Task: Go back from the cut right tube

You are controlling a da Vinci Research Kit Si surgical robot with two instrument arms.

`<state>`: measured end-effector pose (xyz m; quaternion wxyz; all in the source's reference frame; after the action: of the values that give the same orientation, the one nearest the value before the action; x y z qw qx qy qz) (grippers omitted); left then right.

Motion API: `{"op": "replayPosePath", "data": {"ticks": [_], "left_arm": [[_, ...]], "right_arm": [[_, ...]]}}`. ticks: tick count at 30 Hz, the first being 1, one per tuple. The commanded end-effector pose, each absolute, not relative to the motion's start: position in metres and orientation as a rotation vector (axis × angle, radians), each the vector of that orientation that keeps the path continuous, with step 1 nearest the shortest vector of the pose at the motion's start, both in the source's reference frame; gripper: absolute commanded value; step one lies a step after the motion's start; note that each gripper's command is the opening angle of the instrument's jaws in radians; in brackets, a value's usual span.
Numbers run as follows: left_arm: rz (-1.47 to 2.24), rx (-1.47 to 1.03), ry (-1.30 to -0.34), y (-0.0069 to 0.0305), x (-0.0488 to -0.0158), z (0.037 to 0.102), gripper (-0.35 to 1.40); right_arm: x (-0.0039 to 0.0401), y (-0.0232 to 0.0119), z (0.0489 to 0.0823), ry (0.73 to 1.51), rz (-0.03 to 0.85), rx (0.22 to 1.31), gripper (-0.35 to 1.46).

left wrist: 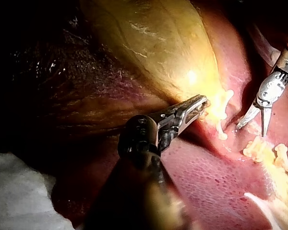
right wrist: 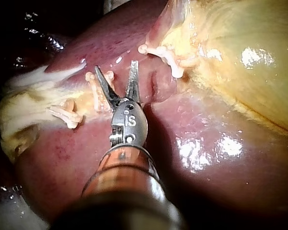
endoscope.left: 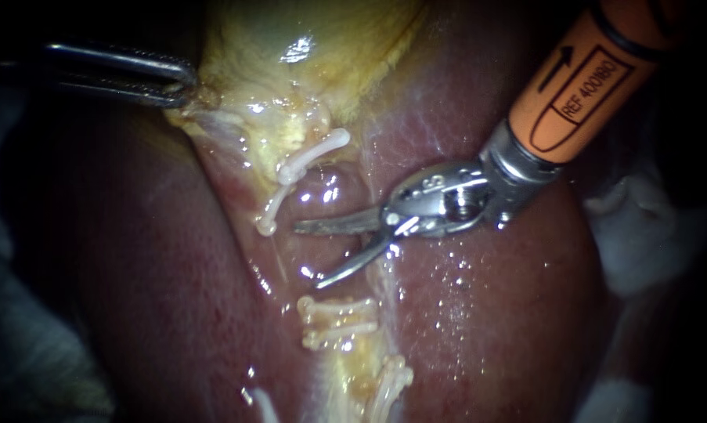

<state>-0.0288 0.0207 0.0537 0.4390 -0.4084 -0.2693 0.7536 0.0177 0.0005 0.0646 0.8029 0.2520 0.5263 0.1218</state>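
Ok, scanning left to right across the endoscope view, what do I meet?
left instrument, gripping the gallbladder edge → curved white clip → right instrument, blades open → its orange shaft

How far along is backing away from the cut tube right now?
Done: a gap shows between the upper clips and the lower clips, so the cut looks made. In hand: the right instrument sits beside that gap, blades open and empty; the left instrument holds the gallbladder. Left: drawing the right instrument clear.
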Motion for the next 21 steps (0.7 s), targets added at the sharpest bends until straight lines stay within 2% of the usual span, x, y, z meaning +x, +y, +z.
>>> {"op": "replayPosePath", "data": {"ticks": [1,4,7,13,16,21], "left_arm": [[1.873,-1.015,-0.670,0.0207,-0.0288,0.0538,-0.35],[1.873,-1.015,-0.667,0.0208,-0.0287,0.0540,-0.35],[1.873,-1.015,-0.667,0.0209,-0.0286,0.0541,-0.35],[1.873,-1.015,-0.667,0.0209,-0.0285,0.0541,-0.35],[1.874,-1.016,-0.667,0.0209,-0.0285,0.0542,-0.35],[1.875,-1.016,-0.665,0.0208,-0.0285,0.0545,-0.35]], "right_arm": [[0.0172,0.0003,0.0642,1.122,0.274,0.483,1.40],[0.0161,0.0001,0.0632,1.071,0.278,0.390,1.43],[0.0150,0.0002,0.0618,0.984,0.266,0.335,1.45],[0.0129,0.0009,0.0584,0.829,0.265,0.287,1.45],[0.0120,0.0010,0.0571,0.796,0.271,0.270,1.45],[0.0107,0.0009,0.0564,0.788,0.272,0.272,1.45]]}}
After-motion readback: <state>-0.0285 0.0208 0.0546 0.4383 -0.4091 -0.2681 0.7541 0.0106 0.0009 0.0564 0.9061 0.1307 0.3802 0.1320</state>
